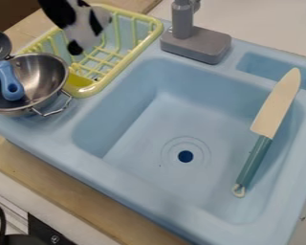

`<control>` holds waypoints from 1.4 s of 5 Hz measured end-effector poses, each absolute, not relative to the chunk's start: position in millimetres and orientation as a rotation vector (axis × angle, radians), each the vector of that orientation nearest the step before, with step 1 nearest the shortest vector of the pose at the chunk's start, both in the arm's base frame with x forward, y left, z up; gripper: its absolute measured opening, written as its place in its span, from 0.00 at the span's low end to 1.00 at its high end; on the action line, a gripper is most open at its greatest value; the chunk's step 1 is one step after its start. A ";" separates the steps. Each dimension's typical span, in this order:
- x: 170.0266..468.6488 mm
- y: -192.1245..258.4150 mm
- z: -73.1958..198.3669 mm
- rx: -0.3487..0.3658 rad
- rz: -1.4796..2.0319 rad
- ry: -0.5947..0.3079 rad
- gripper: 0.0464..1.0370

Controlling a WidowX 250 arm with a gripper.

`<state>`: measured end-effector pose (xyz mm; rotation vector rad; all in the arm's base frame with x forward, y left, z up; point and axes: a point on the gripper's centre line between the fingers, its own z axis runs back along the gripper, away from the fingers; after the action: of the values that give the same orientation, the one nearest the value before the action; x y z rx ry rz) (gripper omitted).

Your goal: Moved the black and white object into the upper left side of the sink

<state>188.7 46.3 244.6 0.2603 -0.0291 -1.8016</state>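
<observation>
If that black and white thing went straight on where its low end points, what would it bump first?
The black and white thing would probably bump the yellow rack, though its height is unclear.

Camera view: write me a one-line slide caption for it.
Black and white object over the yellow-green rack beside a light-blue sink, a knife slanting along its right side.

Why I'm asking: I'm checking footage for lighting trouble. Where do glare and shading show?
Camera view: bright glints inside the metal pot; the far wall of the sink looks darker than its floor, a soft shading; no hard-edged shadow stands out beside the knife, so the light seems diffuse.
</observation>
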 end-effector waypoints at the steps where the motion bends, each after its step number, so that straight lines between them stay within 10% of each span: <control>1: 200.1 19.1 225.6 0.285 -1.833 -0.108 0.03; 7: 304.4 -45.7 162.8 0.504 -1.984 -0.454 0.03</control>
<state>304.4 -45.7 162.8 0.5043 -0.4540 -1.9836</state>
